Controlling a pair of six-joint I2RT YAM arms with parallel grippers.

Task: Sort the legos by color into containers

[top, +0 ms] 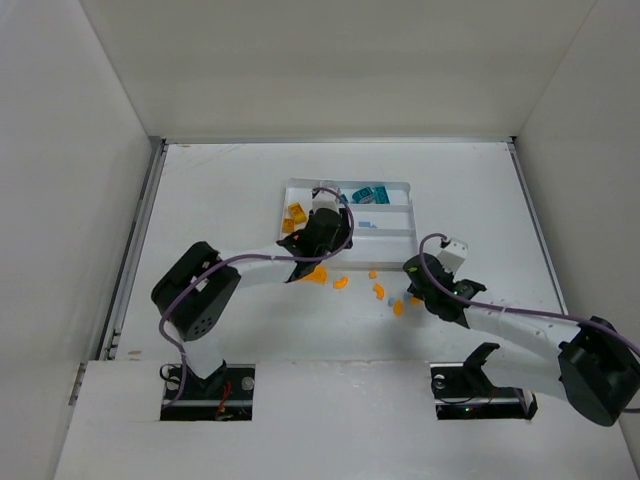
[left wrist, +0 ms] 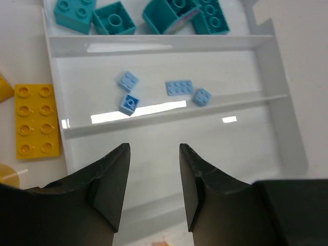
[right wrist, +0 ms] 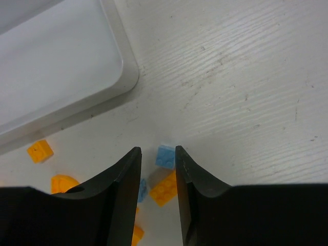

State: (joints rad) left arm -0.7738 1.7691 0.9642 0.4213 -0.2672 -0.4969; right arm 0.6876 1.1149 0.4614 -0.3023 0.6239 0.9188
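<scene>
My left fingers point(left wrist: 115, 174) hang parted and empty over the white tray's point(left wrist: 277, 66) near section, with light blue bricks point(left wrist: 179, 87) one section up. My right fingers point(right wrist: 125, 174) sit narrow above a light blue brick point(right wrist: 165, 156) on the desk point(right wrist: 246, 77), an orange brick point(right wrist: 163, 188) crowding it.

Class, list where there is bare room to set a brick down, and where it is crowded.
Free: the tray's nearest long section, below the light blue bricks; the table beyond the tray. Crowded: the teal bricks' section and the table before the tray, strewn with orange bricks.
</scene>
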